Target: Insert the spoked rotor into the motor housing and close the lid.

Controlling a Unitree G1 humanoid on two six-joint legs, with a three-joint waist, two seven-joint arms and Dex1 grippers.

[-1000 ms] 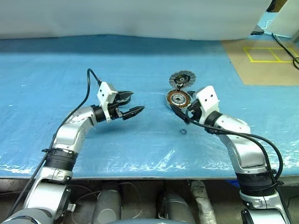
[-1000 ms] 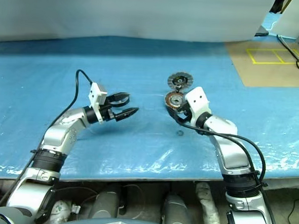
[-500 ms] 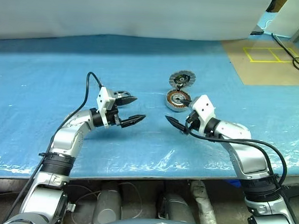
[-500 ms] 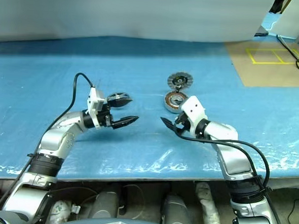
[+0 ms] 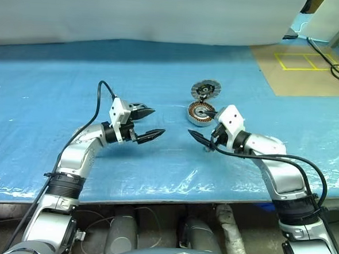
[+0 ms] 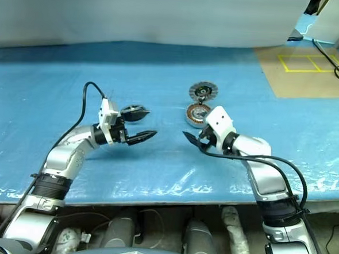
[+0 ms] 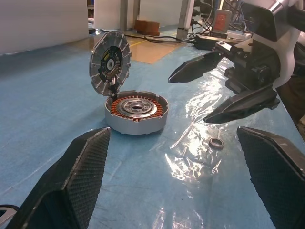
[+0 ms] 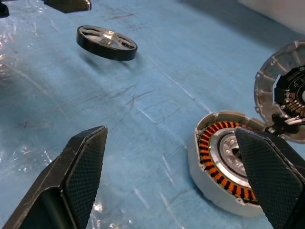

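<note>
- The motor housing (image 5: 201, 113) sits on the blue-sheeted tabletop (image 5: 38, 113), right of centre and toward the far side, its ring of copper windings facing up around a silver hub.
- The lid (image 5: 206, 89) stands tilted up at the housing's far edge, ribbed face with dark slots toward the robot; it looks joined to the housing there by a short dark link.
- The spoked rotor (image 8: 106, 42) lies flat on the sheet, well apart from the housing; in the head views it shows as a dark disc (image 6: 134, 109) just behind the left gripper's far finger.
- The left gripper (image 5: 149, 123) hovers over the sheet left of the housing, pointing right, jaws spread wide and holding nothing.
- The right gripper (image 5: 205, 129) hovers just near of the housing, pointing left toward the other gripper, jaws spread wide and empty too.
- A small dark metal ring (image 7: 216, 142) lies on the sheet near the right gripper's tips, between the two grippers and near of the housing.
- A brown tabletop patch with yellow tape lines (image 5: 303, 60) lies at far right.
</note>
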